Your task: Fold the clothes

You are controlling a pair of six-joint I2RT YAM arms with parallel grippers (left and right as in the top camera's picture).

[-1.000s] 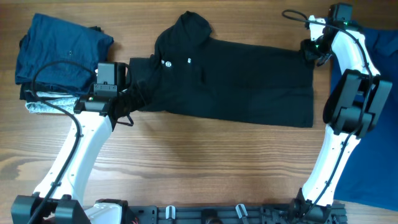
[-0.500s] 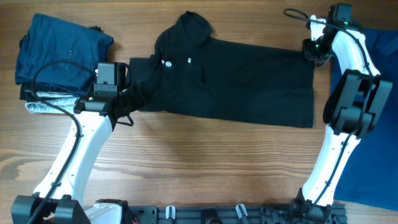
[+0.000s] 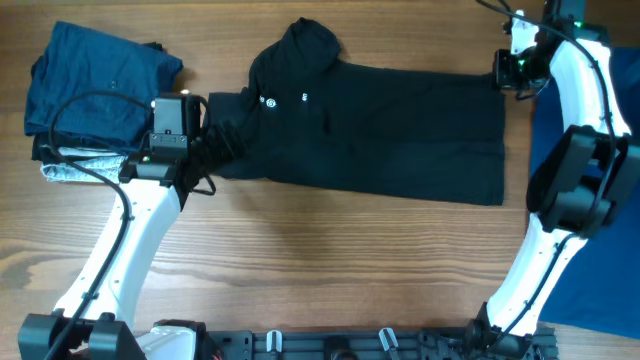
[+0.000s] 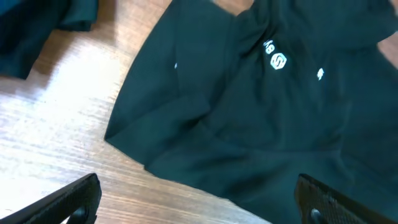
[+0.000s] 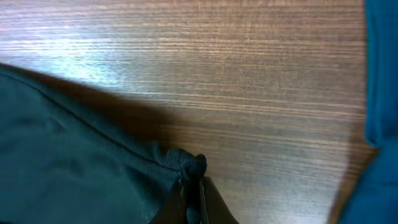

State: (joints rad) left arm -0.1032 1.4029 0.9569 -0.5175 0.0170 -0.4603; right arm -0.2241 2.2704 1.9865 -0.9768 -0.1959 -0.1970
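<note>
A black collared shirt with a small white chest logo lies spread across the table, collar to the left. My left gripper stands open above its sleeve, one finger over bare wood, the other over fabric. Over at the far right corner of the hem, my right gripper is shut on a pinch of that hem, lifted a little off the wood. A bright blue shirt lies at the right edge, partly under the right arm.
A folded dark blue garment rests on a grey cloth at the back left. Bare wooden table runs along the front. The blue cloth edge shows beside the right gripper.
The right gripper closed on the hem corner and moved it up and toward the back. The left arm shifted very slightly and stayed open.
</note>
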